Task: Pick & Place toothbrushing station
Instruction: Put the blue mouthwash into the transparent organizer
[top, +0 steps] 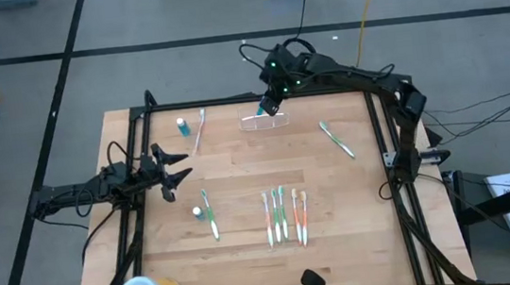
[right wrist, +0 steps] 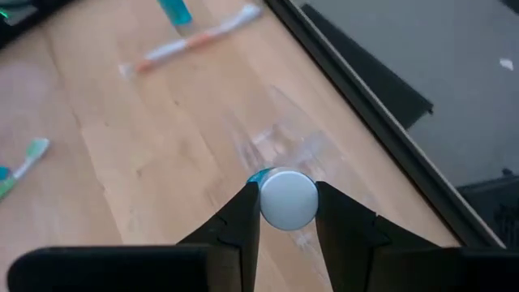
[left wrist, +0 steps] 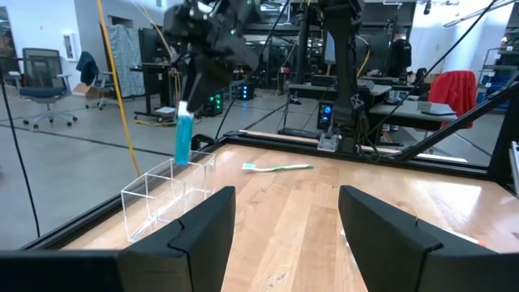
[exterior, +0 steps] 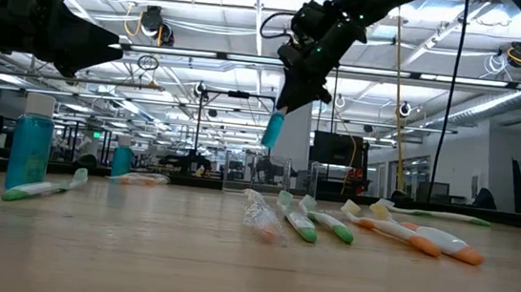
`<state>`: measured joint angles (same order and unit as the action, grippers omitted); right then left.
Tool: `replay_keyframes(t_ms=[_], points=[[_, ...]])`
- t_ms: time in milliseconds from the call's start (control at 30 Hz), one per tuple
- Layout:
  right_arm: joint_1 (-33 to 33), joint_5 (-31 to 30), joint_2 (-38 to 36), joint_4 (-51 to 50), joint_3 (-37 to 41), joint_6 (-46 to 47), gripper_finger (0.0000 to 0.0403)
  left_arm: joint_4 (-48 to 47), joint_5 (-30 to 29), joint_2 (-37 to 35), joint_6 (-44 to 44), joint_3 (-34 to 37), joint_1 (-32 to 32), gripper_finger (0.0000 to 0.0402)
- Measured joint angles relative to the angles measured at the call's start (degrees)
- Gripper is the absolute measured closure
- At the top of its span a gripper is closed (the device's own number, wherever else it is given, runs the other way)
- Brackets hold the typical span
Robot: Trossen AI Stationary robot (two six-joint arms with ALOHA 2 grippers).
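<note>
Toothbrushing station [top: 262, 120], clear and empty, sits at the tabletop's [top: 241, 191] far edge, its long axis running along that edge! Right tool [top: 270, 106] hangs just above it, fingers clamped on a blue tube with a white cap [right wrist: 285, 199], tube upright, cap up. I'd say loading has barely begun: nothing's in the holder yet. Toothbrushes [top: 284, 215] lie in a row near the front edge, one more [top: 335, 139] towards the right edge. Left tool [top: 174, 167] waits at the left edge, fingers spread wide, holding nothing.
</note>
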<state>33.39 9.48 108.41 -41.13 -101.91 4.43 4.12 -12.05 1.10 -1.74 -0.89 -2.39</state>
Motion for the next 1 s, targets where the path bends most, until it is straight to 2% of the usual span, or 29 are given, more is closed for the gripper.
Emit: replay_keyframes(t_ms=[100,433,667,1000], points=[[0.0,-2.2,0.9,-1.4,0.0,-0.6,0.0312,0.0,0.0,0.0,0.0,0.0,0.0,0.0174],[-0.3,-2.4,1.8,-3.3,0.0,-0.7,0.0312,0.0,0.0,0.0,0.0,0.0,0.0,0.0174],[-1.4,-6.5,1.8,-4.6,0.0,-1.3,0.0312,0.0,0.0,0.0,0.0,0.0,0.0,0.0174],[-2.4,-6.5,1.7,-1.9,3.3,-2.4,0.0307,0.0,0.0,0.0,0.0,0.0,0.0,0.0174]])
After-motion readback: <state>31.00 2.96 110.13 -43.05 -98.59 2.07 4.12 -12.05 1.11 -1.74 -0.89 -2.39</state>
